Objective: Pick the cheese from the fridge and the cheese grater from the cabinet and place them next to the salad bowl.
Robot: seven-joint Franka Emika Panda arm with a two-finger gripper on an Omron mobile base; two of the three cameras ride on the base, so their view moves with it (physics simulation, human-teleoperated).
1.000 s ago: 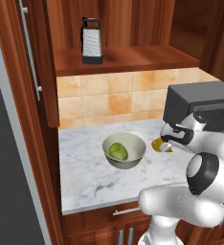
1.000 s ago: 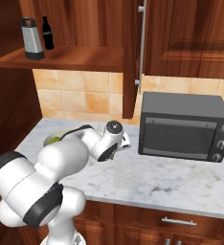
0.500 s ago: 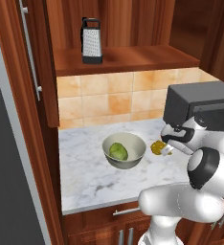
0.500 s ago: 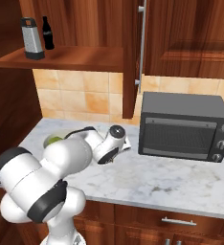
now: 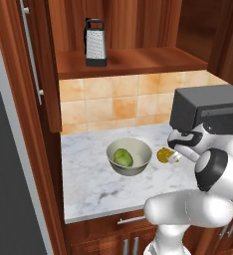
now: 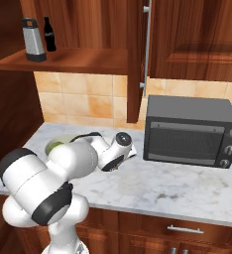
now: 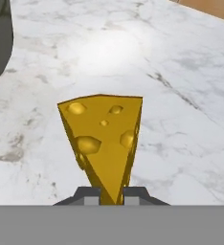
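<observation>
My gripper [image 7: 111,194] is shut on the cheese [image 7: 106,139], a yellow-orange holed wedge whose narrow end sits between the fingertips. From the left base camera the cheese [image 5: 163,155] hangs low over the marble counter, just right of the salad bowl [image 5: 138,162], with the gripper [image 5: 171,157] at its right side. The arm covers most of the bowl [image 6: 55,145] in the right base view. The cheese grater [image 5: 95,42] stands upright on the shelf of the open cabinet [image 5: 133,62], also seen as the grater [image 6: 32,39] at the upper left. The fridge [image 5: 9,189] is at the far left.
A dark toaster oven [image 6: 187,130] sits on the counter right of the gripper. A slim cola bottle [image 6: 49,33] stands beside the grater. The open cabinet door [image 6: 135,59] with its bar handle hangs above the counter. Bare marble [image 5: 88,184] lies in front of the bowl.
The cheese has sunk slightly toward the counter beside the bowl. The arm's elbow has shifted a little to the right; the gripper stays shut.
</observation>
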